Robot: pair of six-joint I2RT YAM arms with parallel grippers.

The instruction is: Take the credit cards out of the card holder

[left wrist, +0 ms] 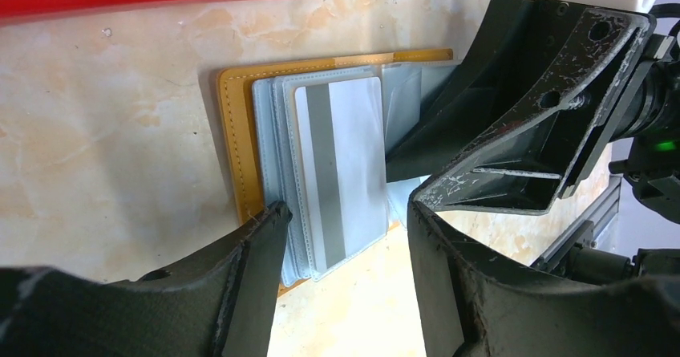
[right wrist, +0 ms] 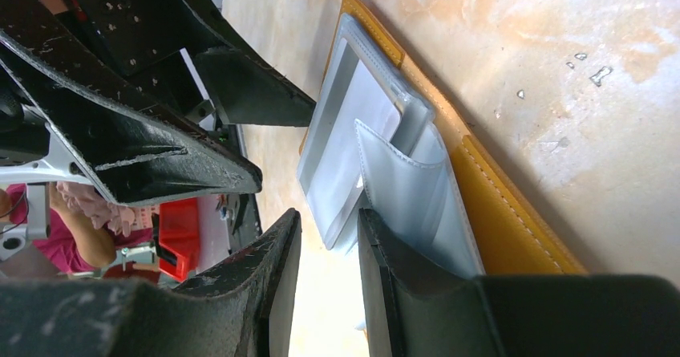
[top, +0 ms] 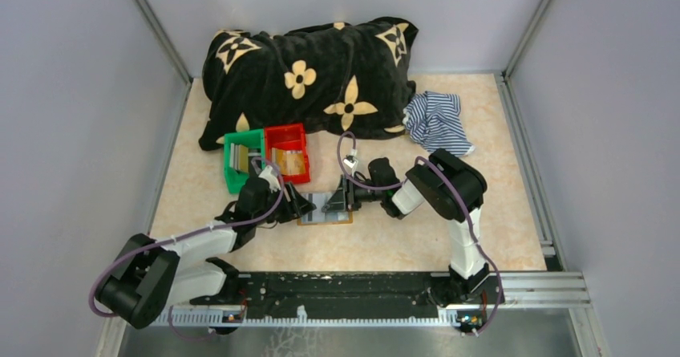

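Left wrist: card holder's (left wrist: 236,132) edge lies within the open left hand (left wrist: 346,208).

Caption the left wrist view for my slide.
The left tool straddles a magnetic-stripe card in the open tan card holder, right tool over its other half.

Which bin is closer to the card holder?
The red bin, right of the green bin; it sits just behind the card holder.

White-and-black left arm (top: 200,251), matching right arm (top: 463,241), purple cables (top: 196,231), scuffed black tool fingers (left wrist: 473,293)
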